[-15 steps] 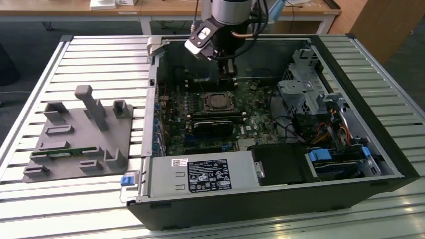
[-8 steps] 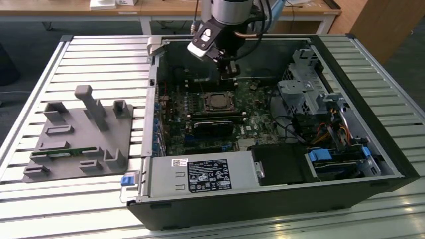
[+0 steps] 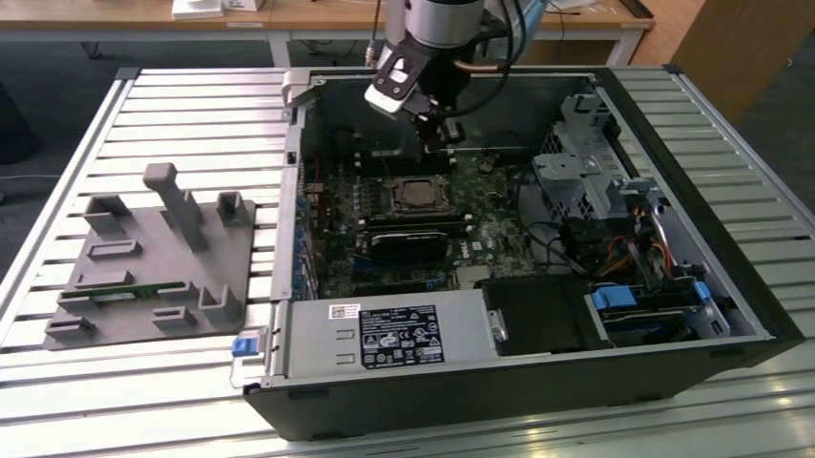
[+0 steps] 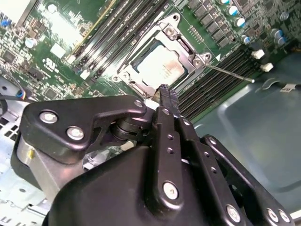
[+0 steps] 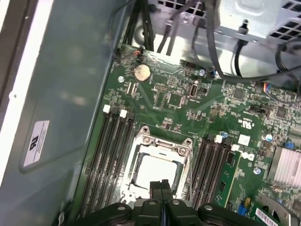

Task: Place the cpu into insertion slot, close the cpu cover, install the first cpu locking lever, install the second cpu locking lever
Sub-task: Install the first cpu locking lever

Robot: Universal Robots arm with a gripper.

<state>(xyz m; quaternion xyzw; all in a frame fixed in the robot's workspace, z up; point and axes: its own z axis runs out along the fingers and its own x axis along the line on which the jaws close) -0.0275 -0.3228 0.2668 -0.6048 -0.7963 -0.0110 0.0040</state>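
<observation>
The gripper (image 4: 165, 94), pinched shut on nothing, hangs over the cpu (image 4: 160, 66) lying under the cover (image 4: 183, 46); a lever (image 4: 230, 73) juts alongside.

Table: a worktop of pale metal slats (image 3: 191, 105) spanned the exterior view; its ribs lay side by side
Desk: a light wooden desk (image 3: 319, 17) stood behind the table on white legs (image 3: 278, 48); white boxes (image 3: 204, 8) sat on its top
Floor: a grey-blue floor (image 3: 52, 67) showed beneath the desk, at the exterior view's left
Panel: a brown wooden panel (image 3: 745, 48) stood behind the table, at the exterior view's right
Light: soft and even; a pale glare lay on the nearest ribs
</observation>
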